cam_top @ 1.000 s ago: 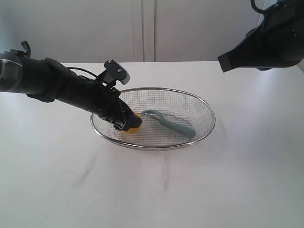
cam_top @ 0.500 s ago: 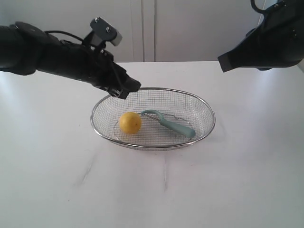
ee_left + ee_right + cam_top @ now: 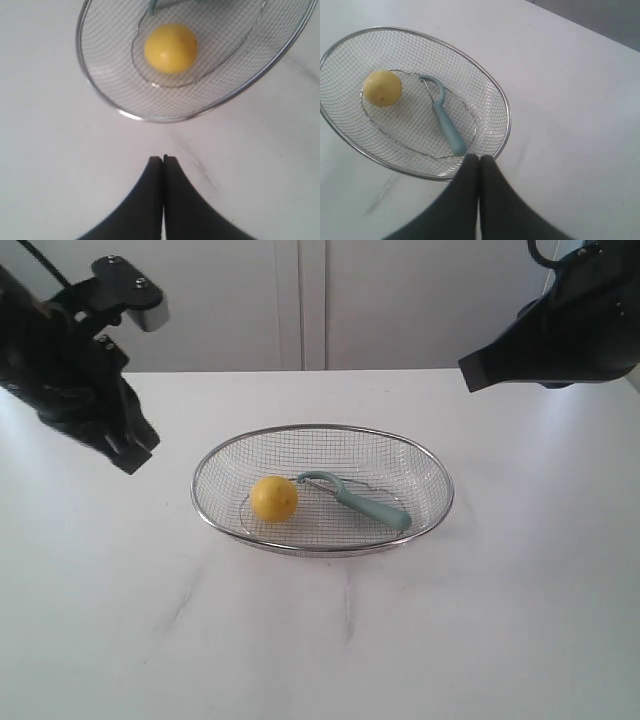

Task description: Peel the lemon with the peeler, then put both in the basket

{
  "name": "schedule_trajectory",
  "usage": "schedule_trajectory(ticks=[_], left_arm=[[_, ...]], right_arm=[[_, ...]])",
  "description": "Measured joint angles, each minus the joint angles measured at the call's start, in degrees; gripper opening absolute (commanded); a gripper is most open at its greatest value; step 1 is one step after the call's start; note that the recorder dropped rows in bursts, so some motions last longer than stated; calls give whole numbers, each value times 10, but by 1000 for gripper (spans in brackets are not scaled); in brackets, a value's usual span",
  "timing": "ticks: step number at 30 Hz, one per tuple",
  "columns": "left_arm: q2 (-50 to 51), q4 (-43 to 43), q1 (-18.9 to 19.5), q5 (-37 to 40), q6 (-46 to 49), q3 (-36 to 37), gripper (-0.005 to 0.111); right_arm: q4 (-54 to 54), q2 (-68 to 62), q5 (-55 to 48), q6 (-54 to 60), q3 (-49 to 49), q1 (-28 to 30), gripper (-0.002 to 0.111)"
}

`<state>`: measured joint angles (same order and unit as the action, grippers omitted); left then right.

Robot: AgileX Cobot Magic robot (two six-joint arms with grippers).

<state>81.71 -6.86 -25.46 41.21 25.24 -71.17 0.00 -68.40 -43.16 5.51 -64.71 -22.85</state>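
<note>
Under my left pincer [image 3: 163,159] is a big white table [image 3: 330,660]. It is smooth, with a few faint grey streaks [image 3: 186,602] on it. Past the far edge of the table, beyond my pincer, stands a pale wall [image 3: 400,300]. The wall has thin lines [image 3: 300,300] going straight up and down. The light is soft and bright, and the table shines a little.

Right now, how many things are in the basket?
2. The lemon sits in the left part of the basket, as the exterior view shows it. The peeler lies beside it, reaching toward the right. Nothing seems hidden behind the open mesh.
</note>
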Motion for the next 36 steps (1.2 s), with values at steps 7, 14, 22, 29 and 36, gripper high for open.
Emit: schedule_trajectory(ticks=[7,14,22,29,36], left_arm=[[-125,13,0,1,-41,68,0],[-242,13,0,23,-61,120,0],[-303,13,0,45,-65,120,0],[-307,13,0,47,-66,120,0],[-314,16,0,47,-66,120,0]], right_arm=[[0,0,0,0,0,0,0],[0,0,0,0,0,0,0],[0,0,0,0,0,0,0],[0,0,0,0,0,0,0],[0,0,0,0,0,0,0]])
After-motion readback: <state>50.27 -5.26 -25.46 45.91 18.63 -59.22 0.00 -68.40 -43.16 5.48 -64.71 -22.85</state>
